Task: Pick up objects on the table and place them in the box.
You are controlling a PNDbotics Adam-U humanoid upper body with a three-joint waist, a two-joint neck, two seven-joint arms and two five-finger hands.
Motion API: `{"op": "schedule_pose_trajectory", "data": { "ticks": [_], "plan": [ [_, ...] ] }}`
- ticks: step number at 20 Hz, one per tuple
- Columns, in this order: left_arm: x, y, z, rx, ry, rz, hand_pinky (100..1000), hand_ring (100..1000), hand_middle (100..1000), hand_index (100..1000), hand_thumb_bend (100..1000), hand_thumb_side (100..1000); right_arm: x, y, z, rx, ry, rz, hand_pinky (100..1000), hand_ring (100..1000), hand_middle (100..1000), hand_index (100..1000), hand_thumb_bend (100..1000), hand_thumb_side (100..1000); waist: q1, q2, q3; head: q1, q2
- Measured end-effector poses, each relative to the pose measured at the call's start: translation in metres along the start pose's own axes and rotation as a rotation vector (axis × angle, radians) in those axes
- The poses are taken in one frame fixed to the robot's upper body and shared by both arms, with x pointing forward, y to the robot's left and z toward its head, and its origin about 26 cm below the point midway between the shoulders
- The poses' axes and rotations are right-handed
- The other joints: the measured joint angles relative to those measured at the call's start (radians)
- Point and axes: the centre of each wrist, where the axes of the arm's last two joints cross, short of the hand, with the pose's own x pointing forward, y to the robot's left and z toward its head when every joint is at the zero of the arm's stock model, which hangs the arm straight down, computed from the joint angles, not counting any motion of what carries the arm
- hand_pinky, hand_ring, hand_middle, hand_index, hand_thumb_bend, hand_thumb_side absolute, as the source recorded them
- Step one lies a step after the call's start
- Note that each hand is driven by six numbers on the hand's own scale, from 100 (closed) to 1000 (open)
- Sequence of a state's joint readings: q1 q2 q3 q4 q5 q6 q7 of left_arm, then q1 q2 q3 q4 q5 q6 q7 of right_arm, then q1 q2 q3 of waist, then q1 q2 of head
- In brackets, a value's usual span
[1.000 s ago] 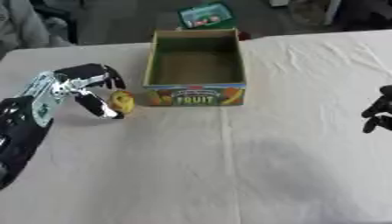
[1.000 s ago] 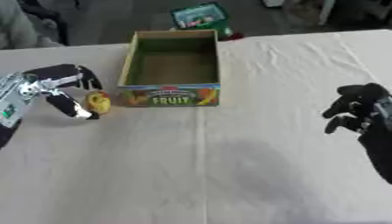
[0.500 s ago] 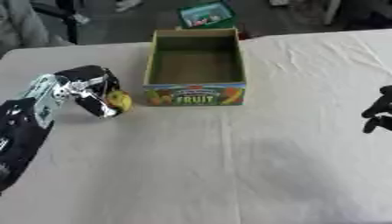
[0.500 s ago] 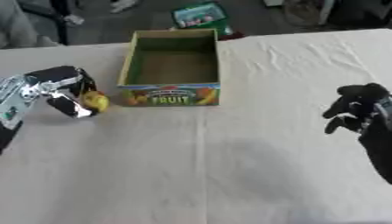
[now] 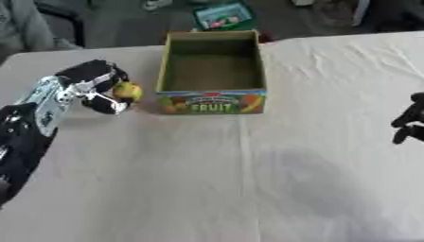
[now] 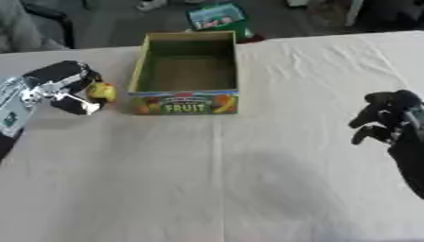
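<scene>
- Yellow fruit sits pinched in the left hand, fingers curled round it, just left of the box
- Carrying step: next, lift over the wall and release
- Right hand idle, fingers curled on nothing

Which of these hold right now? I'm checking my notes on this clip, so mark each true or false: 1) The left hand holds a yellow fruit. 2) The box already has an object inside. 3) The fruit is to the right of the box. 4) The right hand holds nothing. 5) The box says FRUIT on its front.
1) True: the left hand is curled round a small yellow fruit.
2) False: the box looks empty inside.
3) False: the yellow fruit is beside the box's left wall, outside it.
4) True: the right hand hangs curled over the tablecloth at the right, holding nothing.
5) True: the front panel reads FRUIT.
</scene>
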State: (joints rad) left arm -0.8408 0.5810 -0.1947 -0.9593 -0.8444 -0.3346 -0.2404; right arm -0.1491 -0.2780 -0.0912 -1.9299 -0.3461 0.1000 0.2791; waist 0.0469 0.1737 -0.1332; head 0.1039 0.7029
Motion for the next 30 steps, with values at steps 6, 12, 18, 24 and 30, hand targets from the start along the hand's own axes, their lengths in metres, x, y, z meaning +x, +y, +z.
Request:
{"op": "schedule_pose_trajectory", "data": {
  "ticks": [6,12,18,24,30],
  "plan": [
    [0.012,0.049,-0.006,0.181,-0.042,0.004,385,209,140,331,100,185,0.0,0.0,0.0,0.003,0.002,-0.001,419,559,519,696,100,664,0.008,-0.006,-0.005,0.003,0.0],
    [0.032,0.062,-0.024,0.285,-0.07,0.028,407,235,168,349,118,184,0.001,0.003,-0.003,0.025,0.001,-0.004,418,559,518,696,100,670,0.01,-0.005,-0.041,0.025,-0.003],
    [0.049,0.047,-0.05,0.295,-0.032,0.018,423,258,197,380,135,192,0.002,0.007,-0.007,0.055,-0.001,-0.008,417,559,518,696,100,686,0.021,0.013,-0.09,0.057,-0.022],
    [0.055,0.019,-0.066,0.265,0.048,0.012,462,331,287,486,136,207,0.003,0.01,-0.012,0.084,-0.007,-0.008,416,558,517,696,100,701,0.029,0.034,-0.142,0.083,-0.039],
    [0.058,0.003,-0.071,0.258,0.09,0.006,653,621,638,825,527,263,0.003,0.011,-0.013,0.092,-0.006,-0.009,416,559,517,696,100,711,0.035,0.042,-0.156,0.092,-0.045]
  ]
}}
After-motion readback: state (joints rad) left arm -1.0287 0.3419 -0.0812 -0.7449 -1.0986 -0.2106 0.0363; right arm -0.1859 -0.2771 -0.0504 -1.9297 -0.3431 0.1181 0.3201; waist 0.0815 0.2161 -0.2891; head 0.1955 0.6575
